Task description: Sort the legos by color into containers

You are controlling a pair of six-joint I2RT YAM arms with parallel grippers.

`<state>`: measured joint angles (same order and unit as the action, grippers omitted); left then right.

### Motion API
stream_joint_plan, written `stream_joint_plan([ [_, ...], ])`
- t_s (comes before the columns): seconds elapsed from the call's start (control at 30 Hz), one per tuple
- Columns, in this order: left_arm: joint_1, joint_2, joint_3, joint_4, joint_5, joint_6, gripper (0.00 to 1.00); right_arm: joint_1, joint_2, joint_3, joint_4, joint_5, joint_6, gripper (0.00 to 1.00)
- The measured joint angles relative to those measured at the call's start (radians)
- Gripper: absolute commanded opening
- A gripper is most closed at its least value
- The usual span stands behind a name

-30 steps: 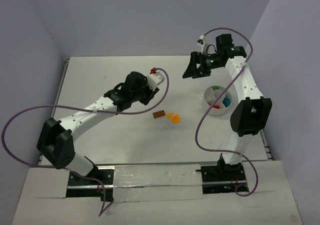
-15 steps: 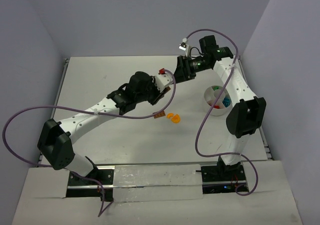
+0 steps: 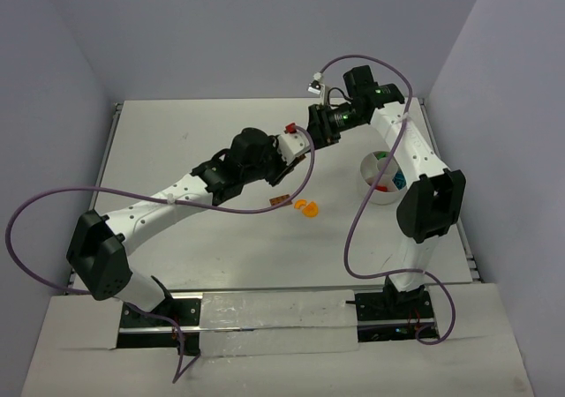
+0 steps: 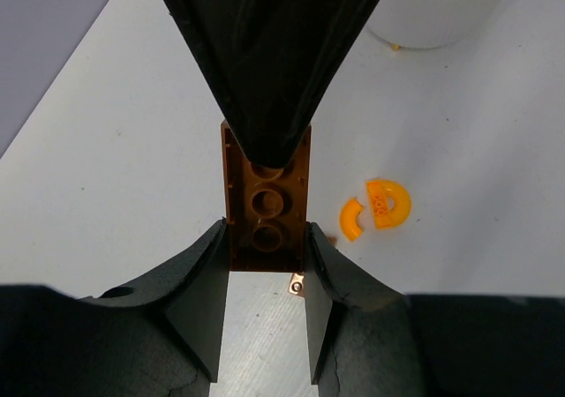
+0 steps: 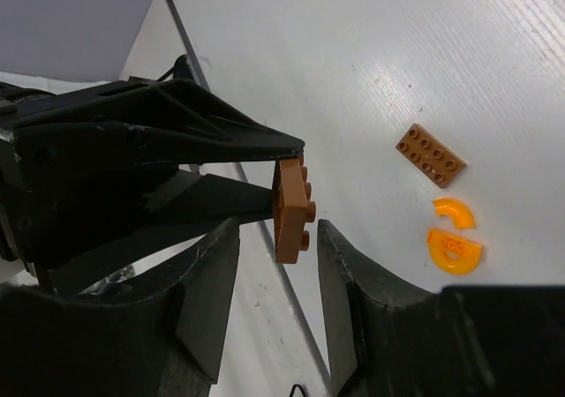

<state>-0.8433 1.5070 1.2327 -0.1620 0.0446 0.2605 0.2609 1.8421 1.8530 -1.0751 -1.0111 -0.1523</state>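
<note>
One brown plate in left gripper, right gripper astride

White tabletop, matte. Lying flat near centre: brown plate, studs up. Just right of it in top view: two orange curved pieces, small arc and half-disc, close together. White divided bowl standing well apart, toward right edge.

The left pincer holds a brown plate between the parted fingers of the right pincer.
</note>
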Motion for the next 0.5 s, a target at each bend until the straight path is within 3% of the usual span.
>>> stream_joint_plan([
  [0.27, 0.000, 0.000, 0.000, 0.017, -0.012, 0.008, 0.00, 0.005, 0.007, 0.000, -0.023, 0.002, -0.022, 0.41],
  [0.43, 0.000, -0.002, 0.000, 0.025, -0.014, 0.011, 0.00, 0.012, 0.007, 0.000, -0.025, 0.017, -0.025, 0.27],
  [0.5, 0.000, -0.004, 0.000, 0.025, -0.014, 0.013, 0.00, 0.012, 0.007, 0.000, -0.025, 0.022, -0.021, 0.11],
])
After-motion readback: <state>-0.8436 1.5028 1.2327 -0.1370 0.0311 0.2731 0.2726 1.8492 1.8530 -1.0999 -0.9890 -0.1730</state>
